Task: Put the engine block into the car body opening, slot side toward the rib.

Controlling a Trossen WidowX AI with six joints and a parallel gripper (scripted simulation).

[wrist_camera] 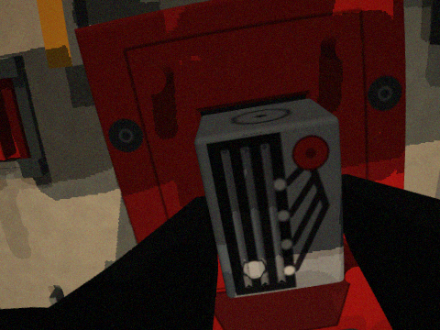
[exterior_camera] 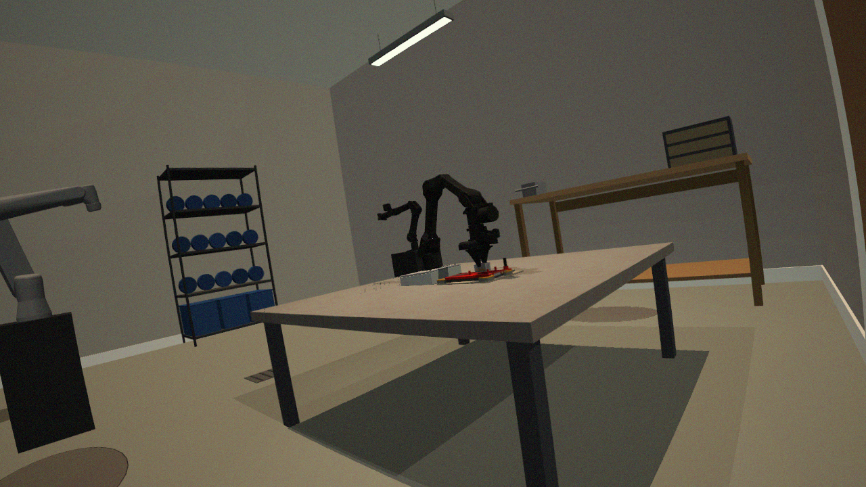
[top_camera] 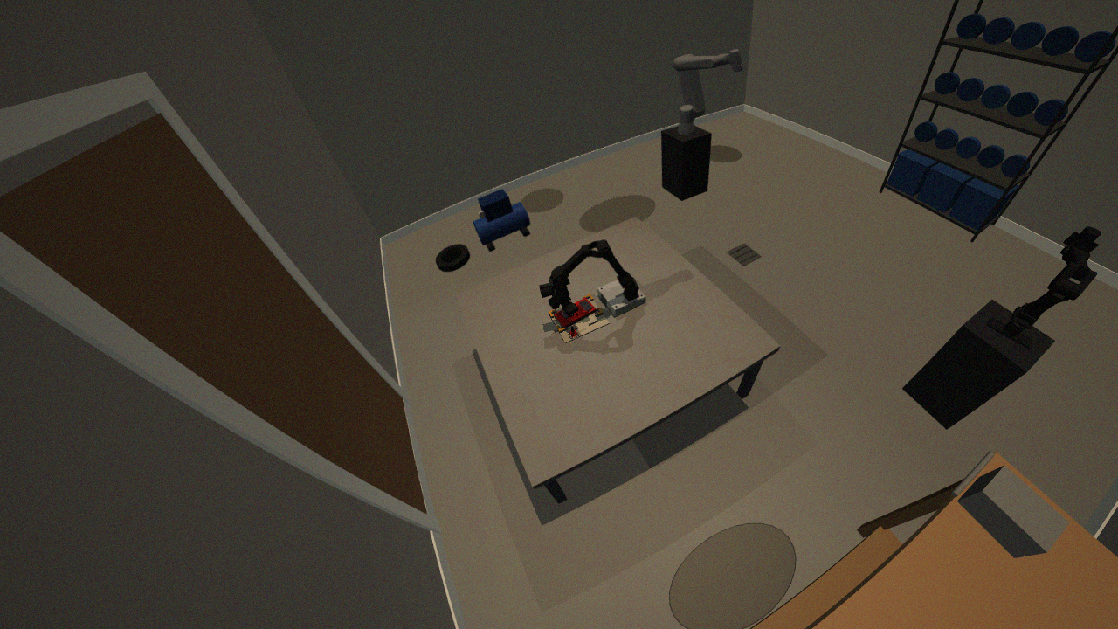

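Observation:
The grey engine block has dark slots, pale dots and a red disc on the face toward the wrist camera. My gripper is shut on it, one black finger on each side. The block is over the opening in the red car body; a thin dark strip of the opening shows along the block's far edge. The block stands up above the red surface. Its underside and depth in the opening are hidden, and I cannot make out the rib.
A pale grey box sits beside the car body, close to my arm's base. A beige plate with small parts lies along the car body's side. All stand on the table. Two other arms stand on pedestals away from it.

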